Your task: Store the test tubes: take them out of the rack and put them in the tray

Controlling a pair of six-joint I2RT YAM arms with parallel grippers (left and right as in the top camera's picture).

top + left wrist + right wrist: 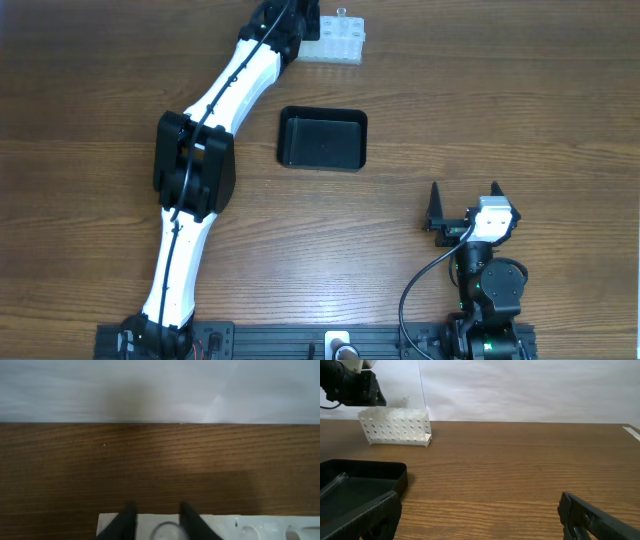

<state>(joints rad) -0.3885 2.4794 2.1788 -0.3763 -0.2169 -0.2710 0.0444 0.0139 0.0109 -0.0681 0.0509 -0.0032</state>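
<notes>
Left fingers [126, 522]: slightly apart, one on each side of a clear tube [165, 532]. A sliver of gap shows on one side, so they are not clamped on it.
Right fingers [600, 519]: spread wide with nothing between them, low over the table [500, 100], well apart from both rack and tray.
Tube at the left fingers: upright in an end hole of the rack [335, 42], its round top sitting between the two fingers.
Second tube [342, 12]: also upright in the rack, farther along it, poking above the top and untouched.
Rack: a white block with rows of holes, at the far edge of the table close to the pale wall.
Tray [285, 138]: black, shallow and rectangular, flat on the table on the near side of the rack, not touching it. A pale streak lies along one end inside; I cannot tell whether it is a tube.
Left arm [240, 75]: stretched from its base right across the table to the rack.
Right arm [488, 280]: folded in close to its own base.
</notes>
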